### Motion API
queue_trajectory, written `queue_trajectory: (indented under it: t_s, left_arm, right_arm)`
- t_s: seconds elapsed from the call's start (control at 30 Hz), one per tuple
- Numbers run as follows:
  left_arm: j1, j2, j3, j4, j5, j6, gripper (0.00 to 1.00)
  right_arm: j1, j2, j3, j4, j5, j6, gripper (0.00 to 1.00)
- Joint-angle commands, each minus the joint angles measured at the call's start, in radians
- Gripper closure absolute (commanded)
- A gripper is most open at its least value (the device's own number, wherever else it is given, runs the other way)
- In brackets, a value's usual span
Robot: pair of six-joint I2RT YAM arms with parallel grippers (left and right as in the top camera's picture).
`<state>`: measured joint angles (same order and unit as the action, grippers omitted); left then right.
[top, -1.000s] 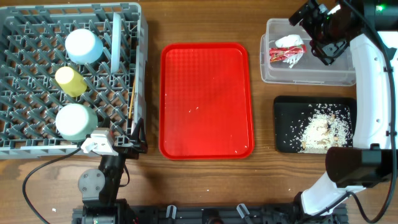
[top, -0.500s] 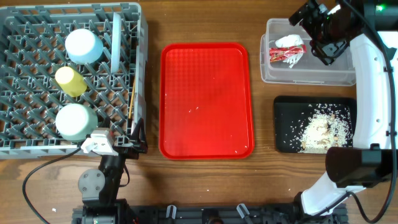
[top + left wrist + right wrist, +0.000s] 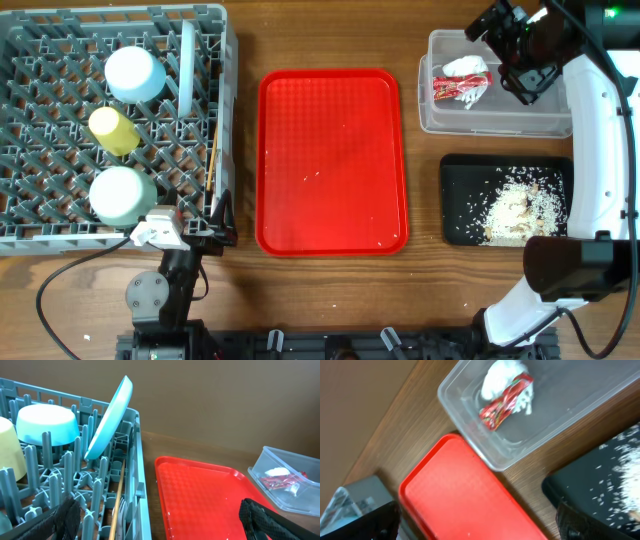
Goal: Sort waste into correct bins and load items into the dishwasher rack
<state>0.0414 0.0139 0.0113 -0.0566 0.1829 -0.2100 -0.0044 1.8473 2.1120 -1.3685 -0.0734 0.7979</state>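
Note:
The grey dishwasher rack [image 3: 30, 235] holds the light blue bowl [image 3: 135, 73], yellow cup [image 3: 114, 130], pale green bowl [image 3: 122, 194], upright white plate [image 3: 187, 65] and chopsticks [image 3: 212, 160]. The fork [image 3: 124, 510] lies beside the chopsticks [image 3: 117, 505]. The red-and-white wrapper [image 3: 460, 82] lies in the clear tub [image 3: 500, 118]. The rice scraps [image 3: 520, 208] lie in the black tray [image 3: 458, 205]. My left gripper [image 3: 160, 525] is open and empty at the rack's front right corner. My right gripper [image 3: 480, 527] is open and empty above the tub's far right side.
A red serving tray [image 3: 332, 160] with a few rice grains lies between the rack and the bins. Bare wooden table surrounds it. The right arm's white body [image 3: 600, 150] runs along the right edge, beside the black tray.

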Motion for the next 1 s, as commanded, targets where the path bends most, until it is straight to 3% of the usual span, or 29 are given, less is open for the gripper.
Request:
queue_trajectory:
  t_s: [0.0, 0.17, 0.33, 0.53, 0.73, 0.97]
  left_arm:
    - [0.000, -0.009, -0.005, -0.005, -0.013, 0.020, 0.00]
    - [0.000, -0.009, -0.006, -0.005, -0.013, 0.020, 0.00]
    - [0.000, -0.009, -0.005, -0.005, -0.013, 0.020, 0.00]
    - [0.000, -0.009, -0.005, -0.005, -0.013, 0.020, 0.00]
    - [0.000, -0.008, -0.006, -0.005, -0.013, 0.020, 0.00]
    - [0.000, -0.008, -0.005, -0.005, -0.013, 0.020, 0.00]
  right_arm:
    - [0.021, -0.074, 0.006, -0.033, 0.141, -0.013, 0.00]
    - [0.098, -0.215, 0.006, -0.029, 0.294, -0.019, 0.00]
    - [0.186, -0.340, 0.006, 0.042, 0.348, -0.238, 0.00]
    - [0.193, -0.469, -0.079, 0.064, 0.377, -0.267, 0.00]
    - [0.193, -0.644, -0.445, 0.262, 0.338, -0.275, 0.00]
    - [0.193, -0.955, -1.048, 0.690, 0.204, -0.307, 0.01]
